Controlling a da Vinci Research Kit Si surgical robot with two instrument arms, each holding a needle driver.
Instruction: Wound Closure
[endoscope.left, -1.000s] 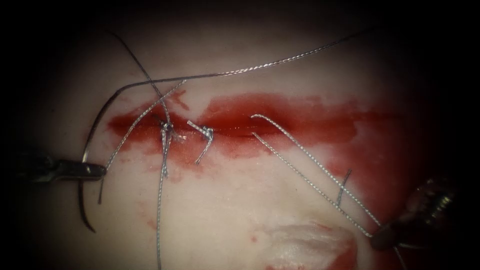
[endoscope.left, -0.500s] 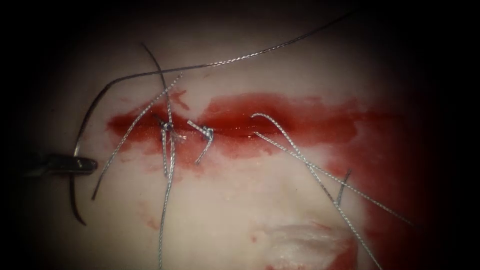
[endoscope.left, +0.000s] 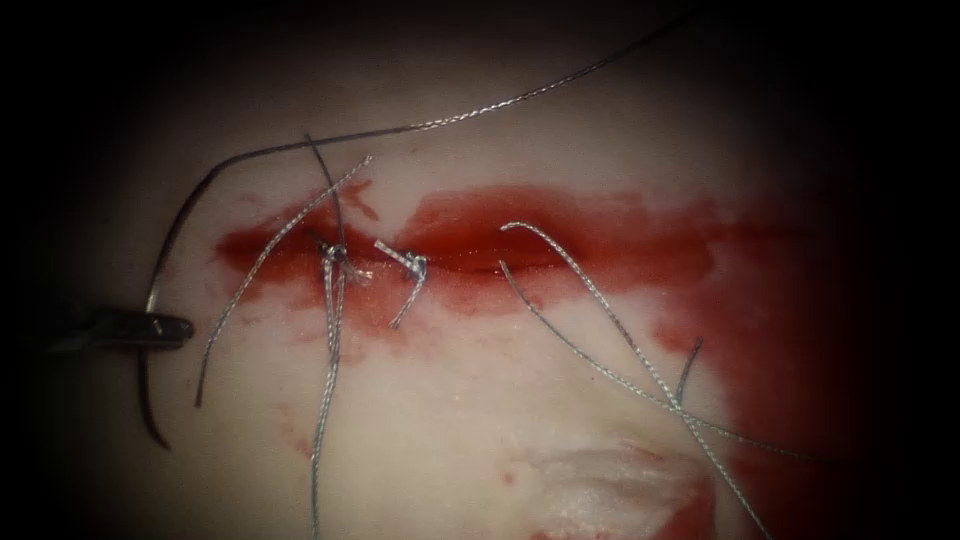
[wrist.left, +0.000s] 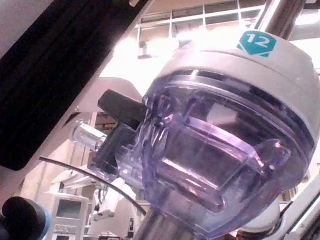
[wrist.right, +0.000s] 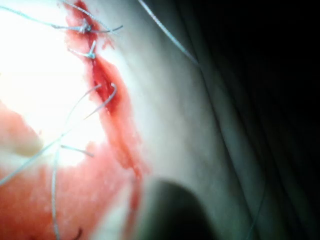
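On the tissue (endoscope.left: 450, 420), left of the cut (endoscope.left: 470, 268), the left tool (endoscope.left: 165, 328) is clamped mid-curve on the needle (endoscope.left: 160, 290), which arcs up and down, clear of the tissue.

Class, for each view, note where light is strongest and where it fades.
Endoscope view: light pools on the tissue around the cut, the margins fall dark; there the left tool grips the needle below mid-curve, outside the tissue, left of the cut. Right wrist view: glare whitens tissue beside the cut. Left wrist view: strong backlight.

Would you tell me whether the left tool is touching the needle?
Touching: in the endoscope view, the left tool clamps the needle around mid-curve, clear of the tissue.
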